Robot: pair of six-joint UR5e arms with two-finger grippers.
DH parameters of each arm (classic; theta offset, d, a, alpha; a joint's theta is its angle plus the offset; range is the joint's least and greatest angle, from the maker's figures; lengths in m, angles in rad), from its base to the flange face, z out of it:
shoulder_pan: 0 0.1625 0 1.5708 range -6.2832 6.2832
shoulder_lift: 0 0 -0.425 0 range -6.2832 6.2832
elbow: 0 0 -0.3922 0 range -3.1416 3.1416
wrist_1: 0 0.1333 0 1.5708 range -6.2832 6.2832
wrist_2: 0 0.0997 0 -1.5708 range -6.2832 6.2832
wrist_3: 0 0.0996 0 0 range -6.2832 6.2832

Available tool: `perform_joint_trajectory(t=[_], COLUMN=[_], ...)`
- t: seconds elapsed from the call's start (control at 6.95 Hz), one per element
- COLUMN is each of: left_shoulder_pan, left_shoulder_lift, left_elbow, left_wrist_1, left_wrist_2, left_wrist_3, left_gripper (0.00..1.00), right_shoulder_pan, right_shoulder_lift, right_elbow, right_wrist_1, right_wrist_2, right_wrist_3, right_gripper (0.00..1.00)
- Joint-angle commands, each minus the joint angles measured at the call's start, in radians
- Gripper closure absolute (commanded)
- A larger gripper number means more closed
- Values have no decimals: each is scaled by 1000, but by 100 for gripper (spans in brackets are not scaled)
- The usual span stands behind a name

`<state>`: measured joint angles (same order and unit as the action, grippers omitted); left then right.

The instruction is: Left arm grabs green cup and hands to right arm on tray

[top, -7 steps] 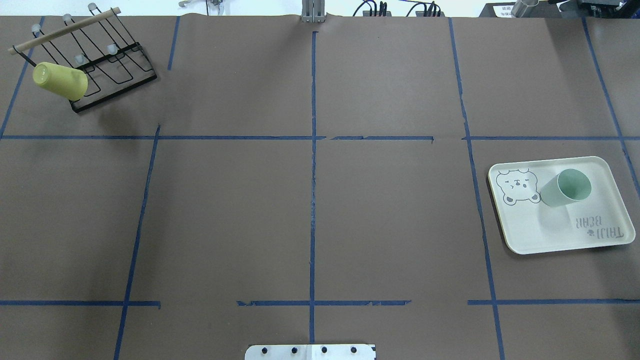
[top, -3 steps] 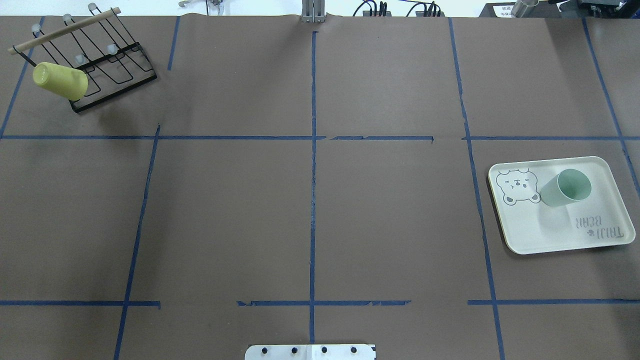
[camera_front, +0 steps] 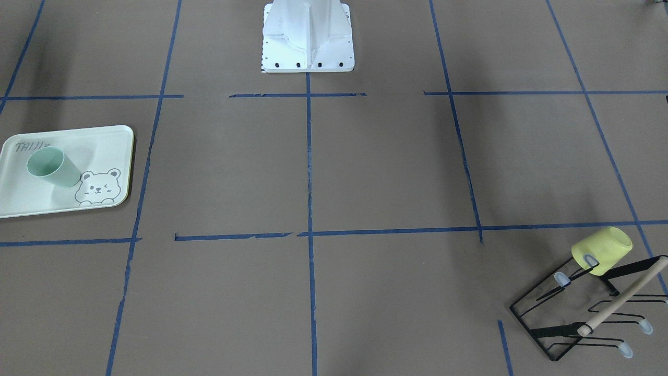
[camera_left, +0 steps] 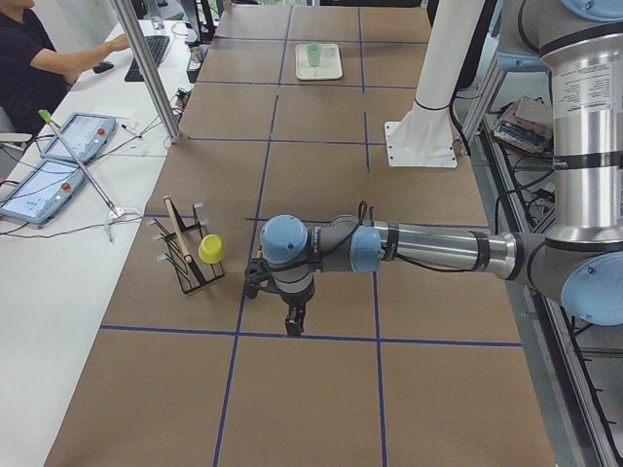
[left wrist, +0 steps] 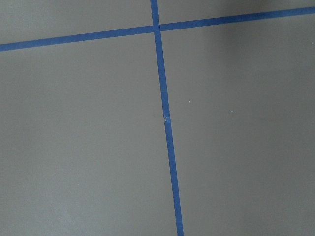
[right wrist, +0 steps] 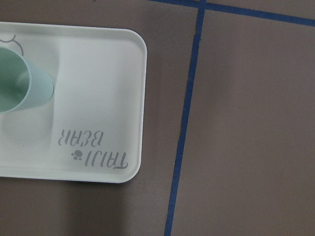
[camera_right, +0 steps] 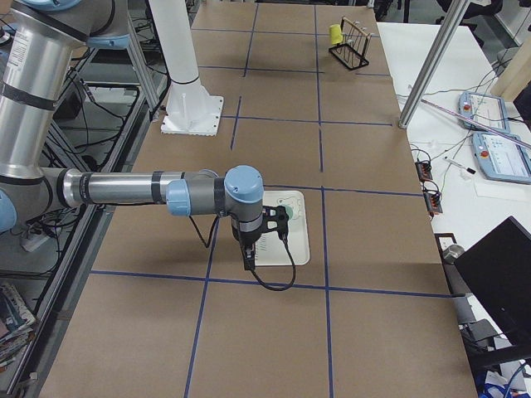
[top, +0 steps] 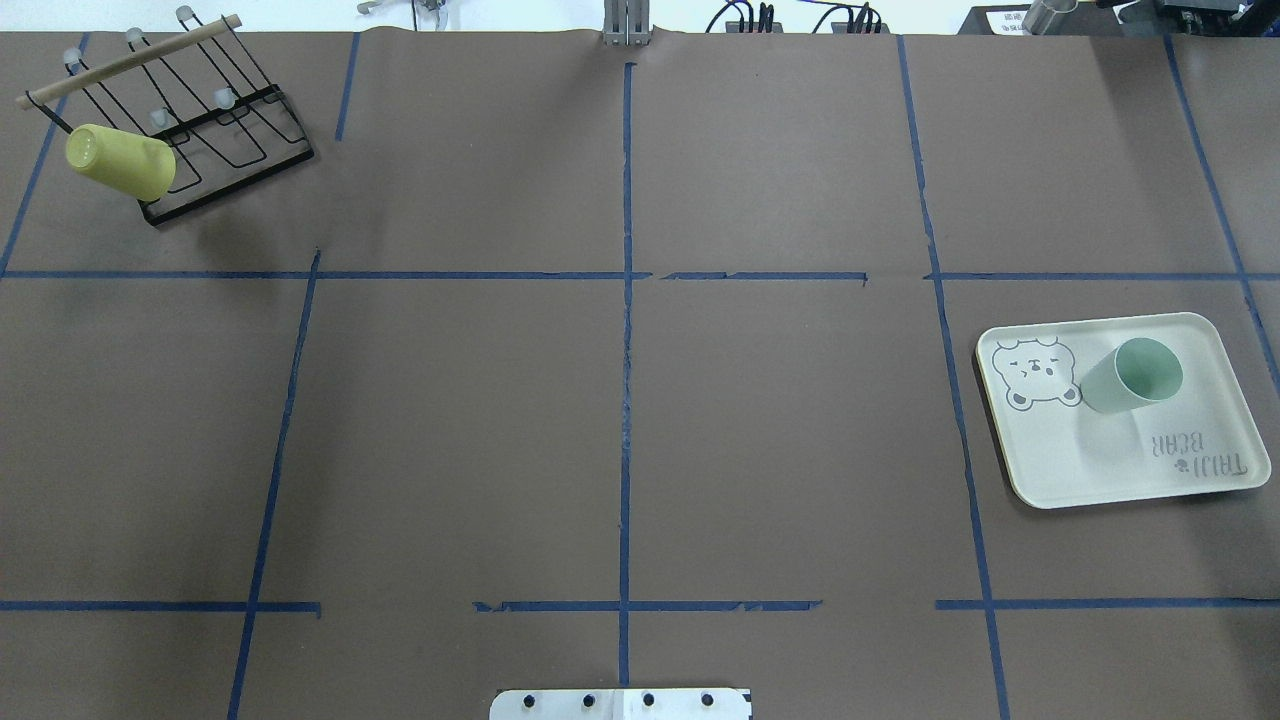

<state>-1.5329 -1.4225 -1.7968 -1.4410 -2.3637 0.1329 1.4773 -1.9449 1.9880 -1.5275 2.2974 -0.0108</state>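
Mint-green plastic, smooth and plain: the cup (top: 1125, 382) stands upright, mouth up, on the tray (top: 1100, 465) at the right end of the bench (top: 620, 420). Its foot is just beside the bear drawing (top: 1035, 373). It looks empty, so I judge it light. The thin wall should be stiff enough for a gentle squeeze, but it is slick and tapered and could slide down out of a loose hold. The best grip is probably across the wall near mid-height, or one finger inside the rim.

Grey lettering on the tray reads "TAIJI BEAR" (right wrist: 93, 150) with a small paw mark beside it. No other writing is legible.

The right claw (camera_right: 248, 257) hangs high over bare bench beside the tray, well clear of the cup. The left claw (camera_left: 293, 321) hangs over bare bench on the left side, near the rack (top: 230, 150) that holds a yellow cup (top: 120, 160), well apart from the tray. Both claws show only in the side views, so I cannot tell how wide either one is. Neither looks to be carrying anything.

With the cup on the tray, the task looks finished.
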Motion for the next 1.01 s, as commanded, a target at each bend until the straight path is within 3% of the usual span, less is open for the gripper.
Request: perform_joint_trajectory(t=[0.0, 0.86], left_shoulder_pan=[0, 0], left_shoulder_lift=[0, -1], left_elbow=[10, -9], left_wrist_1=[-21, -10], left_wrist_2=[-2, 1], left_wrist_3=[-4, -2], left_gripper=[0, 0], right_shoulder_pan=[-2, -5], right_shoulder_lift=[1, 17], right_elbow=[2, 2], right_wrist_1=[1, 1], right_wrist_2=[2, 0], right_wrist_3=[0, 0], right_gripper=[0, 0])
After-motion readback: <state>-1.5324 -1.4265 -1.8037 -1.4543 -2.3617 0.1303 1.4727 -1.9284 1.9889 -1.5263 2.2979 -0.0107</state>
